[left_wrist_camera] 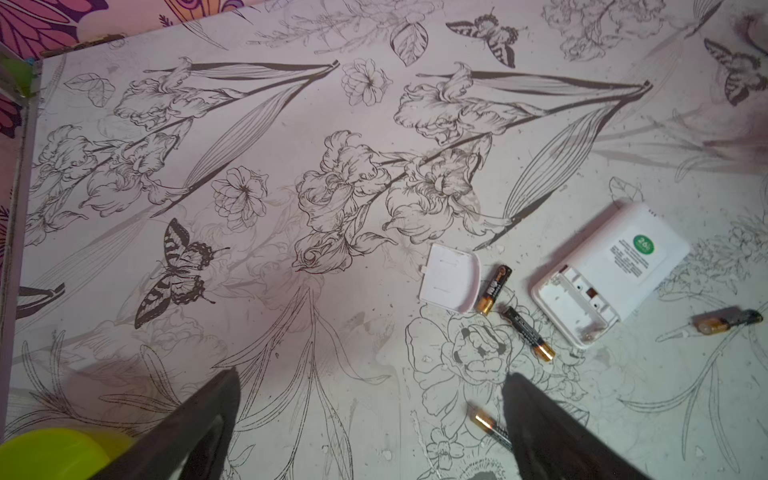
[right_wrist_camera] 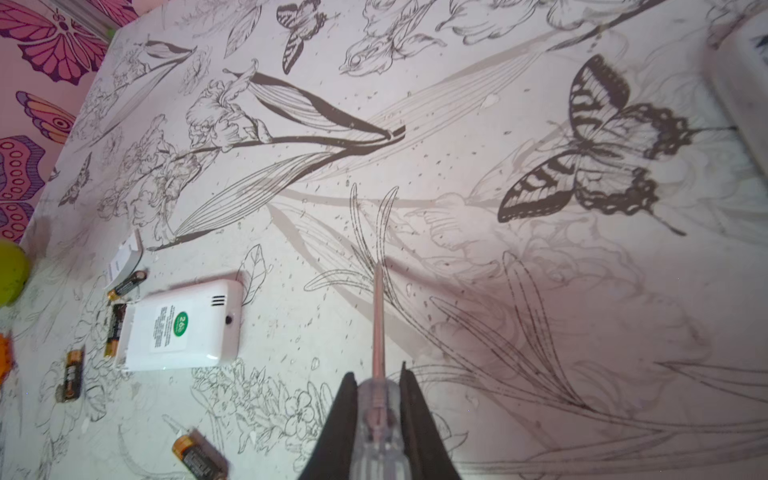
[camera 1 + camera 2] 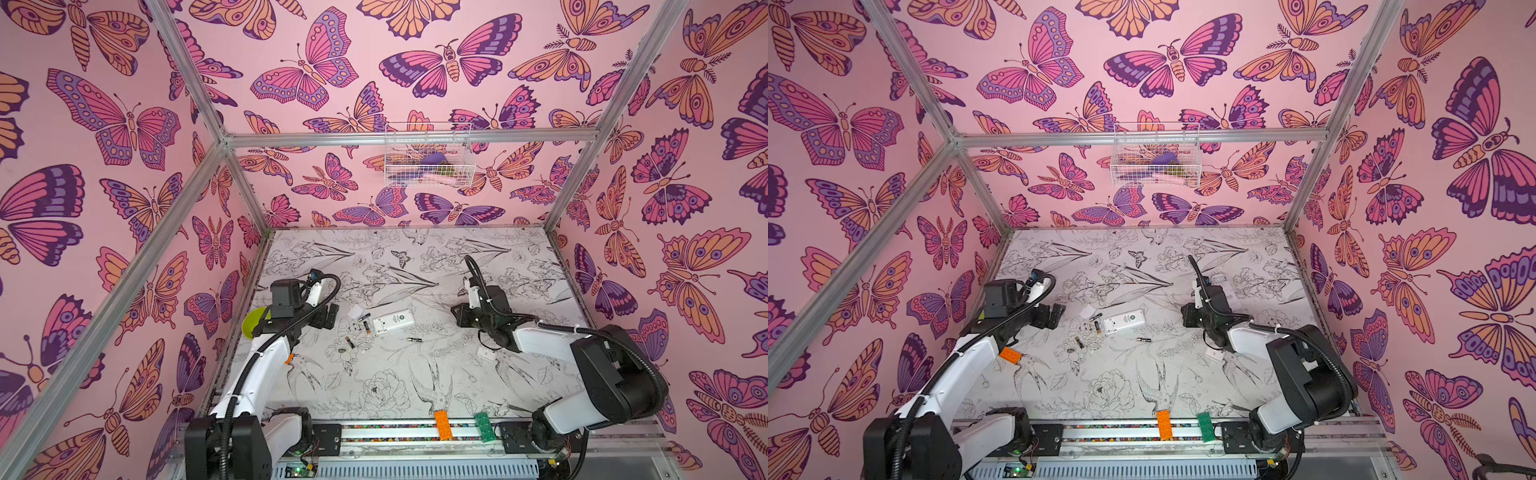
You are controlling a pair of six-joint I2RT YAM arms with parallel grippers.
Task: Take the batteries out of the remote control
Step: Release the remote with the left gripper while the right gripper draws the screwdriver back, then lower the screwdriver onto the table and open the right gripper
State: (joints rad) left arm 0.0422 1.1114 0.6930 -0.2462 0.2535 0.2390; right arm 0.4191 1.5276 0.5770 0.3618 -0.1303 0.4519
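The remote control [image 3: 392, 322] is seen lying face down near the middle of the table [image 3: 374, 257]. Its battery compartment is uncovered at the end turned toward the left arm. All four batteries [image 1: 528, 333] are found outside it, scattered on the table.

In the left wrist view, one battery [image 1: 493, 289] is laid just beside the loose white cover [image 1: 451, 283]. A second lies between that one and the open end of the remote control. A third [image 1: 488, 426] is partly hidden behind a finger of the left gripper [image 1: 372, 376]. The fourth [image 3: 414, 340] is seen in a top view near the long side of the remote control that faces the arm bases.

The left gripper is held over the table with its jaws spread wide and nothing between them. A yellow-green bowl [image 3: 251, 322] is seen at the table's left edge, beside that arm.

The right gripper [image 2: 376, 372] is clamped on the clear handle of a screwdriver [image 2: 379, 324], whose thin shaft is pointed out past the fingertips. This gripper is kept well apart from the remote control, to its right.
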